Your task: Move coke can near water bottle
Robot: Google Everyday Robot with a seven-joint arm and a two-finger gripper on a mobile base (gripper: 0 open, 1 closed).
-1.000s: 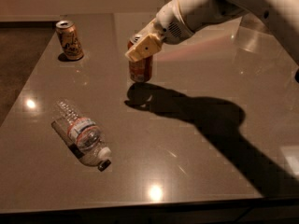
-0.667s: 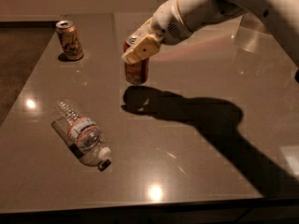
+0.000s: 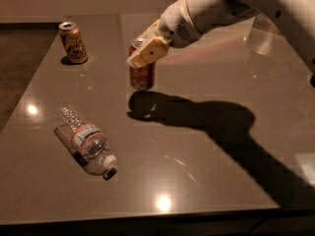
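Note:
The coke can [image 3: 141, 73] is red-orange with a silver top and is upright, held a little above the glossy table [image 3: 197, 156]; its shadow lies below it. My gripper [image 3: 145, 52] comes in from the upper right on a white arm and is shut on the can's upper part. The water bottle [image 3: 84, 139] lies on its side at the front left, cap pointing to the front right. The can is up and to the right of the bottle, well apart from it.
A tan-gold patterned can [image 3: 73, 42] stands upright at the back left of the table. The arm's dark shadow [image 3: 221, 127] stretches across the table's right half. The table's front edge runs along the bottom of the view.
My gripper has carried the coke can leftward and slightly forward, towards the water bottle. The bottle and the tan-gold can have not moved.

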